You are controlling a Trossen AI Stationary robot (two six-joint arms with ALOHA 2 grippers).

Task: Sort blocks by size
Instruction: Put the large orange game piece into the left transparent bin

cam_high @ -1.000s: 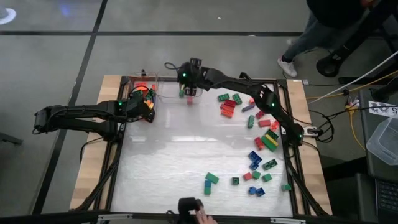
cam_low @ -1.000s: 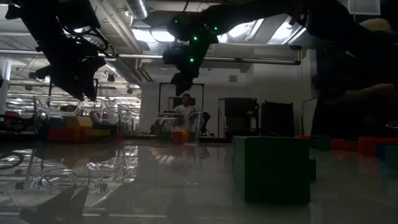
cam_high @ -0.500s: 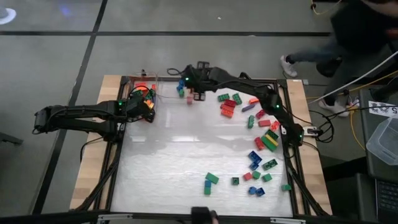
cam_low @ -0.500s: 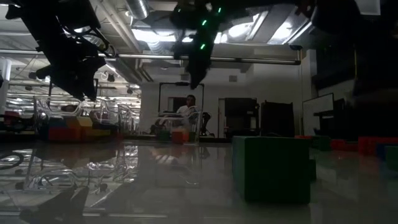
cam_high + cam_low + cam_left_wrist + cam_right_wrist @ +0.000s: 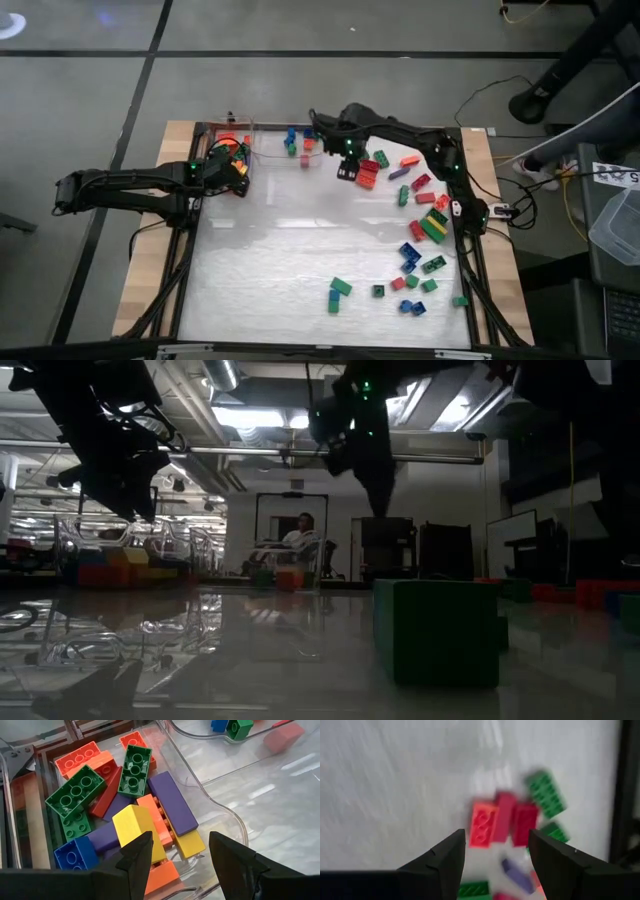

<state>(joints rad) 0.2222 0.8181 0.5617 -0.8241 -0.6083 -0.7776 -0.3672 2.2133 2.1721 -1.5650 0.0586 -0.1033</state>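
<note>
High view shows my right end effector [image 5: 347, 172] in the upper middle of the frame, beside a red and orange cluster of blocks [image 5: 367, 174]; its fingers stand apart with nothing between them. My left end effector [image 5: 236, 172] waits at upper left over a clear bin [image 5: 220, 807] of long blocks, fingers apart and empty too. More blocks lie scattered down the right side of the table [image 5: 280, 270], and a few small ones sit in a second clear tray [image 5: 270, 146] at the top edge. No readable writing appears on any block.
</note>
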